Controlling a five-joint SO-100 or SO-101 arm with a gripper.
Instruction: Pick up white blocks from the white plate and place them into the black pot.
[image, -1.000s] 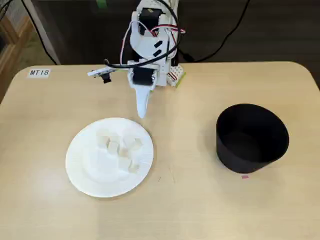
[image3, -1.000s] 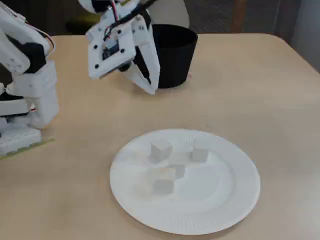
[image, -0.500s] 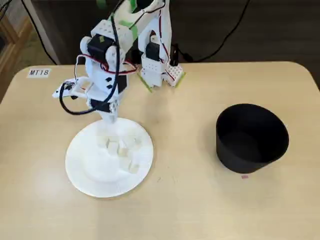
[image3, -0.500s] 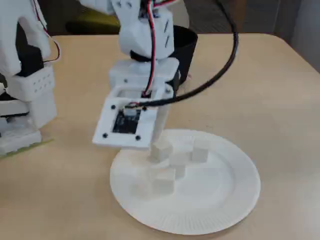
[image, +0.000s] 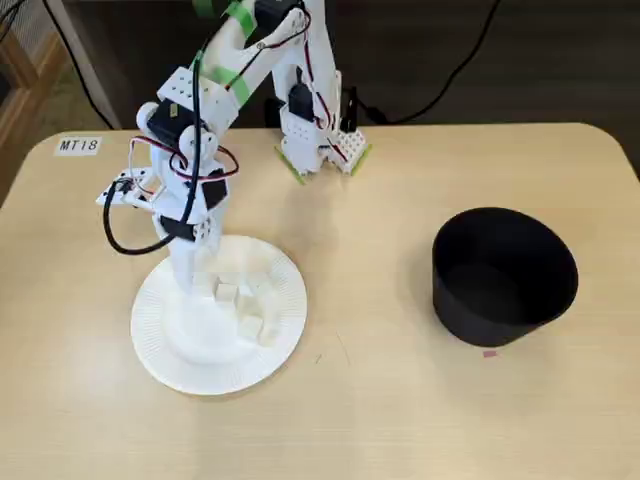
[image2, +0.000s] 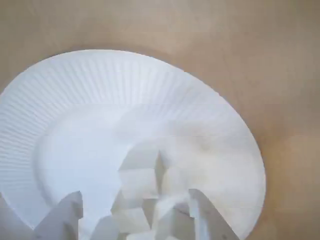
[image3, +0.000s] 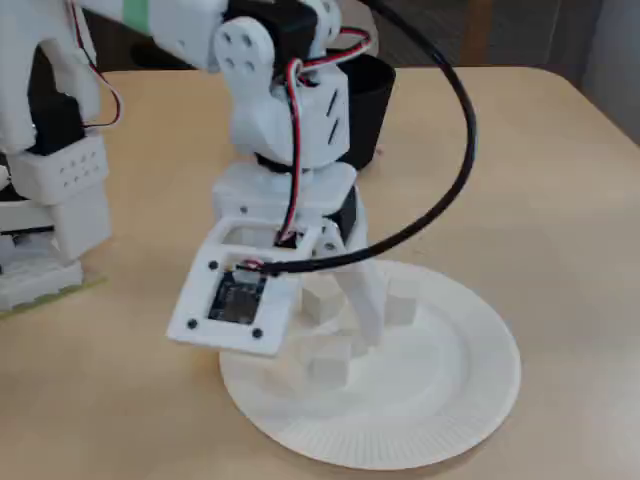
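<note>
The gripper (image2: 135, 220) is low over the white plate (image2: 75, 90), its jaws wide apart with the white blocks (image2: 140, 175) between and near them, holding nothing. The black pot (image: 505, 275) stands well apart on the table (image: 400, 400)

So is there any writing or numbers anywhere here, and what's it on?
"MT18": on a small white label stuck to the table at its far left corner in a fixed view.
The circuit board on the arm's wrist may carry print, but it is too small to read.
Nothing else readable.
</note>
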